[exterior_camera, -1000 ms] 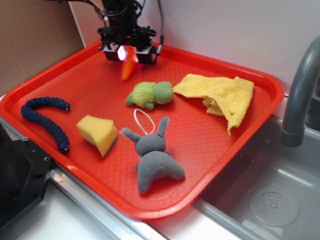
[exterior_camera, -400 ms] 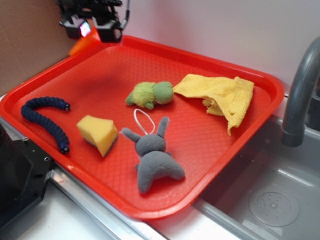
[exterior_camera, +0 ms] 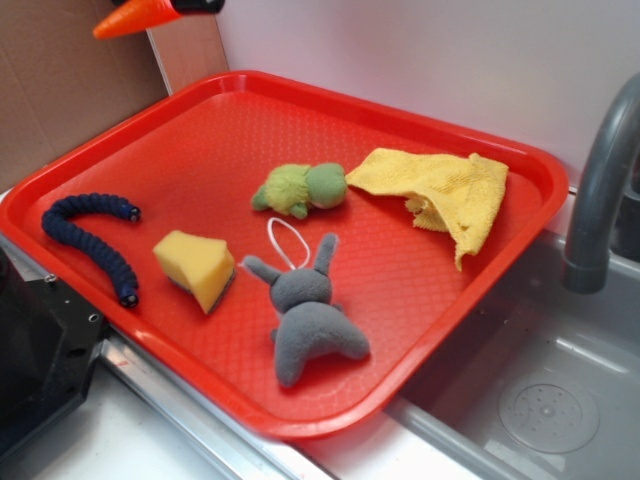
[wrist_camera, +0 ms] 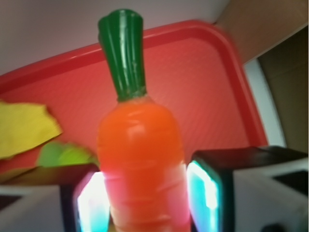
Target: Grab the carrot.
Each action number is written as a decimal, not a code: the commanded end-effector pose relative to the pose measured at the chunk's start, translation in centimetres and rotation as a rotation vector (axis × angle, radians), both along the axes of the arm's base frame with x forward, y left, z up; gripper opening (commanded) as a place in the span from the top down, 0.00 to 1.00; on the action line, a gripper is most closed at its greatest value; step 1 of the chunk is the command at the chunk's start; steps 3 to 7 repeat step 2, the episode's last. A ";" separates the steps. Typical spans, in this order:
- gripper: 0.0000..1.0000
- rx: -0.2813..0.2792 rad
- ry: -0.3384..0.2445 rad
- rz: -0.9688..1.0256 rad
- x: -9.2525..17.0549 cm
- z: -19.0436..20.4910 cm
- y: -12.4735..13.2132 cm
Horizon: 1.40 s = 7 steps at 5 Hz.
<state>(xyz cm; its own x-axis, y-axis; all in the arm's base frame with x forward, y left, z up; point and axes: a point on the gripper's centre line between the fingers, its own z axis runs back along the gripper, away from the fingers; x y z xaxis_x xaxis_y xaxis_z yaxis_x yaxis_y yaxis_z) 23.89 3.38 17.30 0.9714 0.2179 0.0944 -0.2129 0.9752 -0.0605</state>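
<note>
The carrot (wrist_camera: pixel 140 159) is a glossy orange toy with a dark green stub top. In the wrist view it fills the middle, held between my two lit fingers (wrist_camera: pixel 205 193). My gripper (wrist_camera: pixel 145 200) is shut on it. In the exterior view the carrot (exterior_camera: pixel 135 16) hangs tip-left at the top left corner, high above the red tray (exterior_camera: pixel 480 290). Only a dark sliver of the gripper (exterior_camera: pixel 195 5) shows at the top edge there.
On the tray lie a yellow sponge wedge (exterior_camera: pixel 196 266), a dark blue knitted worm (exterior_camera: pixel 88 235), a green plush (exterior_camera: pixel 300 188), a grey plush rabbit (exterior_camera: pixel 306 315) and a yellow cloth (exterior_camera: pixel 440 190). A grey faucet (exterior_camera: pixel 600 190) and sink (exterior_camera: pixel 540 400) are at right. Cardboard (exterior_camera: pixel 60 90) stands at left.
The gripper has risen from the tray's far corner and moved up and left, carrying the carrot almost out of the exterior view.
</note>
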 end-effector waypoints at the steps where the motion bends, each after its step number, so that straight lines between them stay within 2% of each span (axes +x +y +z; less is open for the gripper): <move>1: 1.00 0.070 -0.088 0.060 -0.6 3.8 4.0; 7: 1.00 0.079 -0.083 0.057 -0.2 3.1 4.5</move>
